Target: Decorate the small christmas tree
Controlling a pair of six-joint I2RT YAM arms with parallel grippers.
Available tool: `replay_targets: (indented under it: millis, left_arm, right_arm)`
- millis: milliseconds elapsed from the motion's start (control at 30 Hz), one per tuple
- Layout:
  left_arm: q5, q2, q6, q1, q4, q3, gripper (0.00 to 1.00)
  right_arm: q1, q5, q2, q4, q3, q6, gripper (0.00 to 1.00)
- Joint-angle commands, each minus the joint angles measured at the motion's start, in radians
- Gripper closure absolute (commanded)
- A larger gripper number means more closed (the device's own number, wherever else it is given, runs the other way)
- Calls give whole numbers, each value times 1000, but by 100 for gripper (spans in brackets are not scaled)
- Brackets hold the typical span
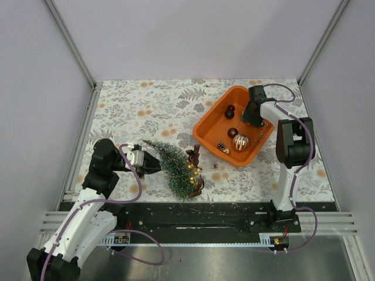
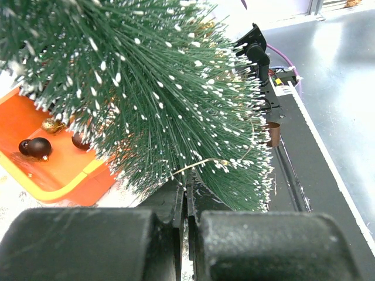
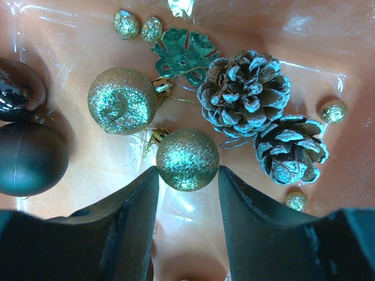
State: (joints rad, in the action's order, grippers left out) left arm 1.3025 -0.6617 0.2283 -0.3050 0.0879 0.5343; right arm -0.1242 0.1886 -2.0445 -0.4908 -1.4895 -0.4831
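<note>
As right arm (image 1: pixel 291 143) stoops — pincer (image 3: pixel 187 173) straddles bauble (image 3: pixel 187 158).

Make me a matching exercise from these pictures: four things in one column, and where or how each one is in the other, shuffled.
1. small christmas tree
2. nearer gold glitter bauble
3. larger pine cone
4. left gripper

A. jaws shut
B. held in the air by the left gripper
C. between the right gripper fingers
D. brown, frosted tips

Pairs: 1-B, 2-C, 3-D, 4-A

Pale, seemingly lilac walls (image 1: pixel 193 35) enclose a leaf-patterned tabletop (image 1: pixel 146 108).
</note>
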Motion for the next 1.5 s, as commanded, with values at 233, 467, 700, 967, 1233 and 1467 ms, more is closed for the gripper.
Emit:
replay_targets:
  millis: [233,467,700,967,1233,1467]
  left_arm:
    - [6,19,8,7,58,9,100]
    - [0,24,34,9,19,12,100]
    - [6,33,2,9,58,-5,100]
    - [12,40,20,10,9,10,100]
    - [12,47,13,10,29,-2,100]
    - [14,51,9,10,32,-11,100]
  right_arm:
    - [-14,-35,182,23,29,5,84]
    - [-123,-49,481,12,100,77,85]
    - [-121,48,425,-28,117,110,57]
    - [-112,55,221,-43,25,55,47]
    - [-114,3,92,-45,-51,52,40]
    - [-114,25,-23,-46,-133,63,39]
